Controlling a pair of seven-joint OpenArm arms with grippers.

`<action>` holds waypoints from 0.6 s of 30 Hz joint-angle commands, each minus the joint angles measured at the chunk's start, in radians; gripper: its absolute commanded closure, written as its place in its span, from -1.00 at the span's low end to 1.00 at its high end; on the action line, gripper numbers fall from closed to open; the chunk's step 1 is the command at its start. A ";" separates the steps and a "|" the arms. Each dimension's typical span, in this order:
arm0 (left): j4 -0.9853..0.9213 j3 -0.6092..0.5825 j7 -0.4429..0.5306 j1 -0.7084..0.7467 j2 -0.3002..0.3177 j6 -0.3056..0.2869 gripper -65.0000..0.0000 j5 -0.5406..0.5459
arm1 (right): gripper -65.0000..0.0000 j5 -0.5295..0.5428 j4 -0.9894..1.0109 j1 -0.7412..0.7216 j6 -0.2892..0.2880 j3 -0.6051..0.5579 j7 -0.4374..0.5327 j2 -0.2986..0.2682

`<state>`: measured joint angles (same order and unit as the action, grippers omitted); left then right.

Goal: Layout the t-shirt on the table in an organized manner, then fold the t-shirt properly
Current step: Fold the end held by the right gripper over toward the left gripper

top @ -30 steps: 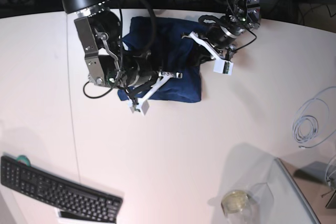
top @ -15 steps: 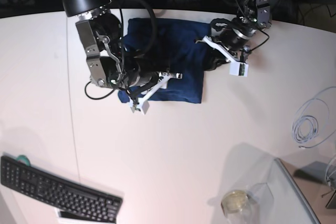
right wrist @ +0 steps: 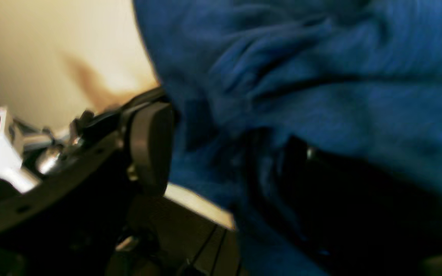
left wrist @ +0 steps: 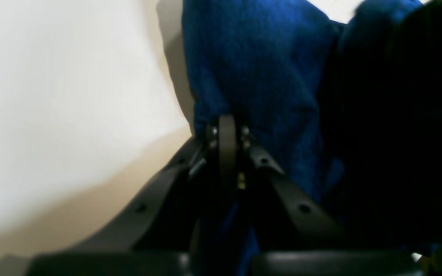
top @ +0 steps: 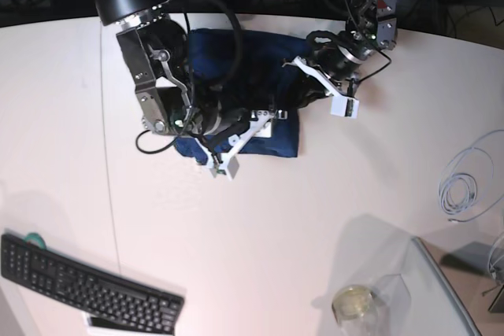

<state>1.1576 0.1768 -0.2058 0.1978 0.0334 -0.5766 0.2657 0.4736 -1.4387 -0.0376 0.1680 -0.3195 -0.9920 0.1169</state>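
Note:
The navy t-shirt (top: 285, 138) lies bunched into a rough rectangle at the back of the white table (top: 276, 226). My left gripper (top: 298, 88) is at the shirt's right edge. In the left wrist view its fingers (left wrist: 226, 126) are pressed together with a fold of the t-shirt (left wrist: 251, 57) pinched at their tips. My right gripper (top: 272, 120) rests on the shirt's front edge. In the right wrist view it (right wrist: 225, 153) stands open: one grey pad (right wrist: 150, 145) shows, and the t-shirt (right wrist: 320, 76) drapes loosely across the gap and hides the other finger.
A black keyboard (top: 87, 289) lies at the front left. A coiled white cable (top: 461, 182) sits at the right edge. A glass jar (top: 354, 303) and a clear container (top: 441, 289) stand at the front right. A thin dark seam (top: 110, 155) crosses the table.
My right gripper has opened and let go of the cloth, shifting slightly right and toward the front. My left gripper swung out to the right, then came back toward the shirt, staying shut.

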 commanded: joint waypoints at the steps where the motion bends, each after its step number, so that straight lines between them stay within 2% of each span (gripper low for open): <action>1: 0.006 -0.003 -0.028 0.002 0.001 0.000 1.00 -0.018 | -0.24 0.017 -0.018 -0.015 -0.002 -0.007 0.009 0.011; 12: 0.008 0.007 -0.028 0.002 0.001 0.000 1.00 -0.015 | -0.24 0.021 0.025 -0.064 -0.003 -0.080 0.023 0.030; 16: 0.008 0.008 -0.028 0.002 0.024 0.000 1.00 -0.010 | -0.21 0.185 0.023 -0.095 -0.003 -0.177 0.040 0.027; 18: 0.028 0.011 -0.028 0.009 0.040 0.000 1.00 -0.009 | -0.16 0.225 0.000 -0.109 -0.002 -0.198 0.028 0.023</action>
<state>1.1725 0.1825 -0.2264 0.2020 0.0612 -0.5781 0.2642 0.6914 -1.4128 -0.1200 0.1719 -0.5243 -0.9775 0.1364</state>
